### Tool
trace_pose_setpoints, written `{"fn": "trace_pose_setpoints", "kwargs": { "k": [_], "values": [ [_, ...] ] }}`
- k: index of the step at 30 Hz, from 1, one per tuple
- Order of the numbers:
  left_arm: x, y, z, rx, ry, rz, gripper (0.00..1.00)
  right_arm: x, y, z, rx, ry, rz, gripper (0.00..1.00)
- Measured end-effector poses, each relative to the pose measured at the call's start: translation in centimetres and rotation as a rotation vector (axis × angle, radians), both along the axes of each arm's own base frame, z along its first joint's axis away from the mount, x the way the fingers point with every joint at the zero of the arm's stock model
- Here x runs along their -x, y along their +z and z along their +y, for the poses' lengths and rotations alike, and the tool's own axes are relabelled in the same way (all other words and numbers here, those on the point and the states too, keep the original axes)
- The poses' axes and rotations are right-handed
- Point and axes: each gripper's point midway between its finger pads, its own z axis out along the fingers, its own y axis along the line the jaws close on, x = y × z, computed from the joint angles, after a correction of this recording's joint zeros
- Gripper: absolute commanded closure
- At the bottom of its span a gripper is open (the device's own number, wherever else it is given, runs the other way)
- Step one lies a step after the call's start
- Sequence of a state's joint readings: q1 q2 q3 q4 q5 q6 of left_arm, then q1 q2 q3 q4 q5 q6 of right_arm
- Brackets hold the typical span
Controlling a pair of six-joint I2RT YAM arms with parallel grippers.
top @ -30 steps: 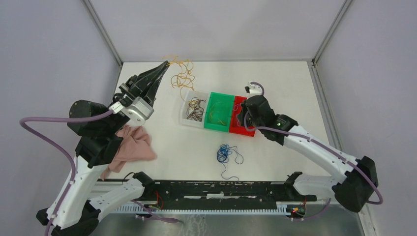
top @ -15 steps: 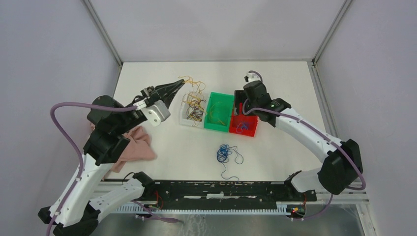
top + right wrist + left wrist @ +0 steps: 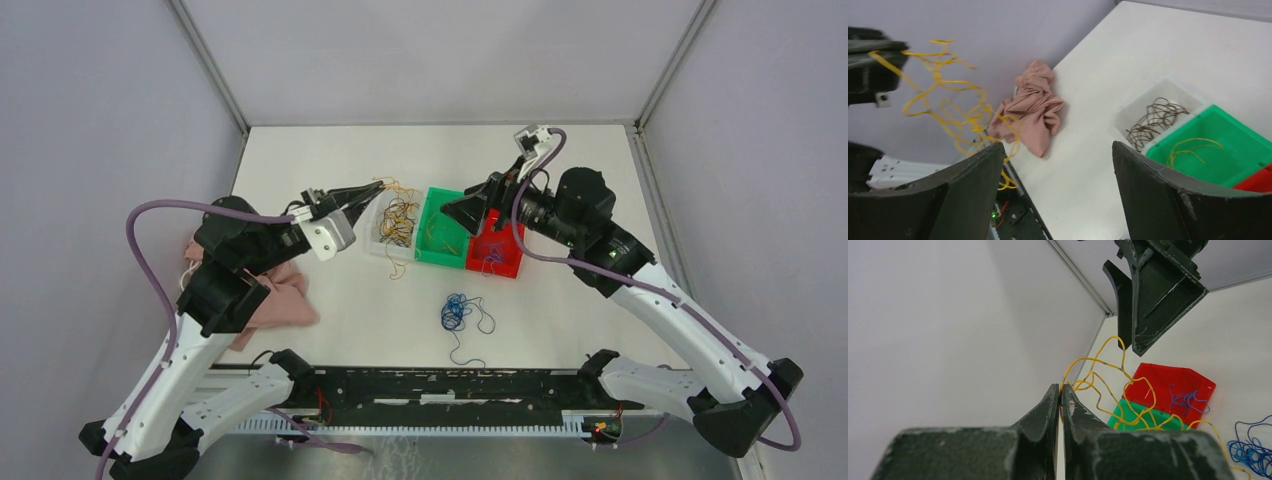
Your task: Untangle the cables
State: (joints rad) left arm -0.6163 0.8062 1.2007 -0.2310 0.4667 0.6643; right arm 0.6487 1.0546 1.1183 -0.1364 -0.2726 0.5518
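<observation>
My left gripper (image 3: 378, 186) (image 3: 1061, 390) is shut on a curly yellow cable (image 3: 1108, 390) (image 3: 948, 100), held up above the clear bin (image 3: 376, 232). The yellow cable's loops (image 3: 402, 207) dangle over that bin, where dark brown cables (image 3: 398, 228) (image 3: 1153, 120) lie. A blue cable (image 3: 456, 312) (image 3: 1248, 450) lies tangled on the table in front of the bins. My right gripper (image 3: 462, 212) (image 3: 1058, 147) hangs open and empty above the green bin (image 3: 432, 243), pointing left toward the yellow cable.
Three bins stand in a row: clear, green (image 3: 1243, 150) with a yellow strand (image 3: 1193, 146), and red (image 3: 510, 262) (image 3: 1173, 385) with a blue strand (image 3: 490, 258). A pink cloth (image 3: 272, 296) (image 3: 1030, 107) lies at the left, under my left arm.
My left gripper carried the yellow cable from the back of the table down to above the clear bin. My right gripper opened, lifted out of the red bin and turned left.
</observation>
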Motion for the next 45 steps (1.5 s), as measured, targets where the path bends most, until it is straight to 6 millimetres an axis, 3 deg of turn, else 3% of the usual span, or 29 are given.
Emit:
{"fn": "trace_pose_setpoints", "kwargs": {
  "k": [7, 13, 17, 23, 25, 30, 40, 42, 45],
  "values": [
    [0.0, -1.2, -0.1, 0.005, -0.002, 0.054, 0.89, 4.8, 2.2, 3.9, -0.043, 0.193, -0.06, 0.13],
    [0.0, -2.0, 0.2, 0.01, 0.014, 0.086, 0.89, 6.3, 4.3, 5.7, -0.071, 0.256, -0.112, 0.18],
    [-0.1, -2.3, 0.4, 0.008, 0.025, 0.092, 0.89, 6.6, 4.2, 7.0, -0.072, 0.281, -0.111, 0.33],
    [-0.3, -2.5, 0.5, 0.007, 0.038, 0.1, 0.89, 4.9, 3.0, 8.6, -0.033, 0.219, -0.093, 0.7],
    [-0.2, -2.6, 0.6, 0.005, 0.038, 0.104, 0.89, 4.0, 2.6, 8.5, -0.019, 0.169, -0.087, 0.82],
    [0.2, -3.2, 0.9, -0.009, 0.039, 0.123, 0.89, 2.1, 1.8, 6.9, 0.003, 0.032, -0.095, 0.99],
    [-0.2, -3.2, 3.0, 0.005, 0.149, 0.097, 0.9, 1.5, -3.0, 3.0, 0.109, -0.12, -0.055, 1.0],
    [-0.6, -3.1, 3.5, 0.006, 0.186, 0.083, 0.82, 1.7, -4.0, 2.5, 0.128, -0.125, -0.044, 1.0],
    [-0.7, -3.6, 3.7, -0.005, 0.198, 0.091, 0.57, 2.2, -4.6, 2.0, 0.136, -0.122, -0.037, 1.0]
  ]
}}
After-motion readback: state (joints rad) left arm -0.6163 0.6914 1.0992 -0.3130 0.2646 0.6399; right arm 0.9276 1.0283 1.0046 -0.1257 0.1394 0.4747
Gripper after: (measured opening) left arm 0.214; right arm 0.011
